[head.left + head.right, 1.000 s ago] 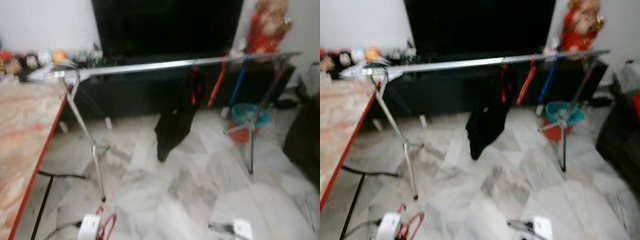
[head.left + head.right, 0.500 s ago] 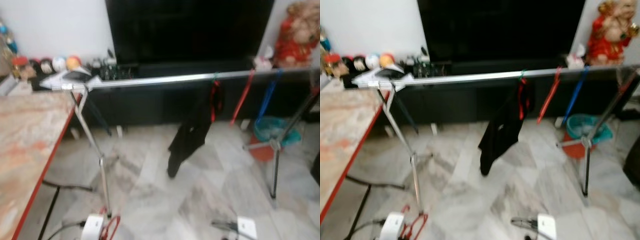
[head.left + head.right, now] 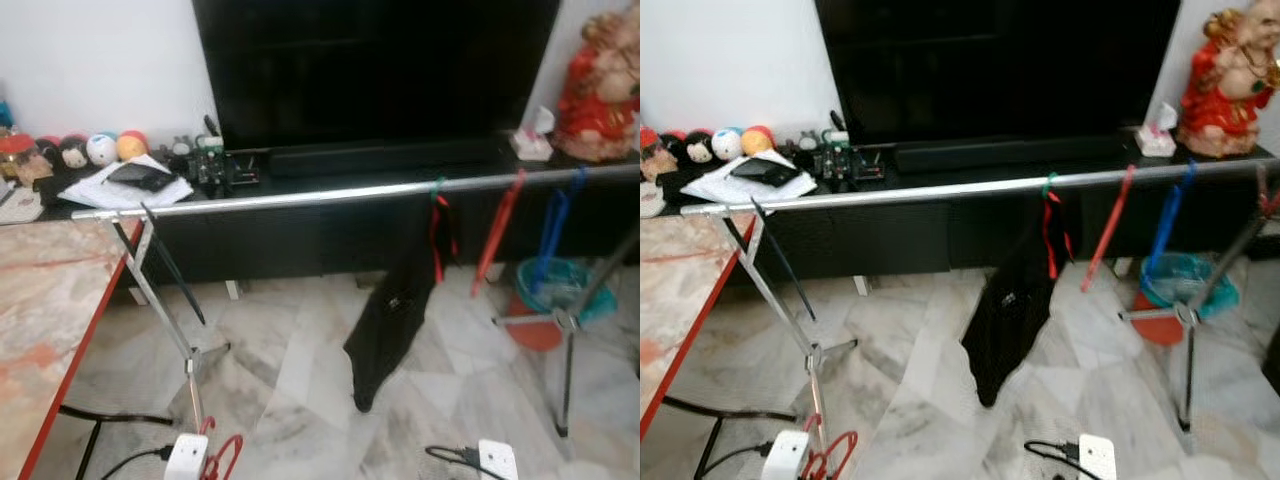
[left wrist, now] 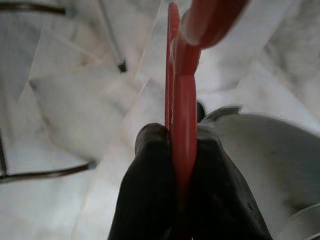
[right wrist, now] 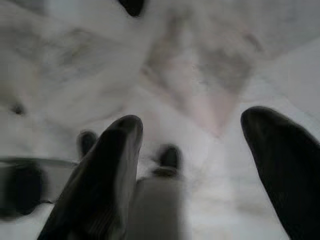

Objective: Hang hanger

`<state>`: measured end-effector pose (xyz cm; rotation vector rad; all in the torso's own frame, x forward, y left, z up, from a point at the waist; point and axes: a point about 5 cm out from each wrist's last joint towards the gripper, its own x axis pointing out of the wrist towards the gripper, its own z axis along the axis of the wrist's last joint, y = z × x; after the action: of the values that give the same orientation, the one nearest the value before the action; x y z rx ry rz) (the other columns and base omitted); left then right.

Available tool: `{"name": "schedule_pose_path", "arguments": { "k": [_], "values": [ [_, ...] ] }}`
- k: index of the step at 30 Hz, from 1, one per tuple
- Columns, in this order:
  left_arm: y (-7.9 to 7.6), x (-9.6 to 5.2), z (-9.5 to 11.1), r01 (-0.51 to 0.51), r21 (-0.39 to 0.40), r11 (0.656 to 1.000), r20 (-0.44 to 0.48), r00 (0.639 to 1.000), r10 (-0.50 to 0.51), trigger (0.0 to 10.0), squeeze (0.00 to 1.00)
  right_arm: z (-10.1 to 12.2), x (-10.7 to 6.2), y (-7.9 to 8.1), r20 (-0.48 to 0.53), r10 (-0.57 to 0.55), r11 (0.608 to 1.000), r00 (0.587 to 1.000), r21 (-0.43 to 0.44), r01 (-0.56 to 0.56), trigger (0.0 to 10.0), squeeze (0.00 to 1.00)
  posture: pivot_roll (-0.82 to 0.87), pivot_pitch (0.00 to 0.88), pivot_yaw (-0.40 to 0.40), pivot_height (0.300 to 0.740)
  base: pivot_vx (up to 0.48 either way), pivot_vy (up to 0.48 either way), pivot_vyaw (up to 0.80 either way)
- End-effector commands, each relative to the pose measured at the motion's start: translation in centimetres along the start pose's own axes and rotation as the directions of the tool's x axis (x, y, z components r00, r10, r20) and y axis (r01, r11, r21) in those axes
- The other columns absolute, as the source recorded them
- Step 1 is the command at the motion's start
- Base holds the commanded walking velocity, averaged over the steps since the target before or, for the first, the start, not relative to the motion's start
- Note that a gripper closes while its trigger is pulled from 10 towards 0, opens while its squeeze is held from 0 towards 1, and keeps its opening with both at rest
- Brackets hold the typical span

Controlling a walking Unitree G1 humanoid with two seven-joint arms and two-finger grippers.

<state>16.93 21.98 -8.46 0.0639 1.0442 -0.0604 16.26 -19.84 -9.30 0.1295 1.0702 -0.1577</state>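
Red hanger (image 4: pixel 183 100) | clamped in left hand (image 4: pixel 182 150) | no writing legible

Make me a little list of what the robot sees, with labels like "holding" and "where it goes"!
holding: left gripper shut on a red hanger
other hand: right gripper open, empty, over the marble floor
where it goes: silver rail
already hanging: black garment, red hanger strap, blue hanger
behind: TV, statue
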Motion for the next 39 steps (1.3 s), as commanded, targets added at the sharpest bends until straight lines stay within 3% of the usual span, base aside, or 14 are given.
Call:
{"name": "schedule_pose_path", "arguments": {
  "k": [1, 11, 20, 39],
  "values": [
    [-0.46, 0.14, 0.38, 0.015, 0.013, 1.0, 0.009, 1.0, -0.015, 10.0, 0.0, -0.24, -0.11, -0.82, -0.003, -0.019, 1.0, 1.0, -0.006, 0.019, 10.0, 0.0, 0.1, 0.0, 0.027, 0.732, 0.394, 0.0, 0.0],
    [-0.51, 0.11, 0.35, 0.033, 0.024, 0.999, 0.013, 0.999, -0.034, 10.0, 0.0, -0.42, -0.12, -0.79, -0.011, -0.021, 1.0, 1.0, -0.013, 0.02, 10.0, 0.0, 0.09, 0.0, 0.03, 0.732, 0.386, 0.0, 0.0],
    [-0.45, 0.09, 0.46, 0.027, 0.039, 0.999, 0.028, 0.999, -0.028, 10.0, 0.0, -0.48, -0.13, -0.81, -0.012, -0.017, 1.0, 1.0, -0.016, 0.017, 10.0, 0.0, 0.1, 0.0, 0.028, 0.732, 0.0, 0.0, 0.0],
    [-0.29, 0.07, 0.81, -0.01, 0.026, 1.0, 0.07, 0.997, 0.008, 10.0, 0.0, -0.36, -0.11, -0.78, -0.017, -0.003, 1.0, 1.0, -0.029, 0.002, 10.0, 0.0, 0.1, 0.0, 0.024, 0.732, 0.0, -0.287, 0.0]
  ]
}}
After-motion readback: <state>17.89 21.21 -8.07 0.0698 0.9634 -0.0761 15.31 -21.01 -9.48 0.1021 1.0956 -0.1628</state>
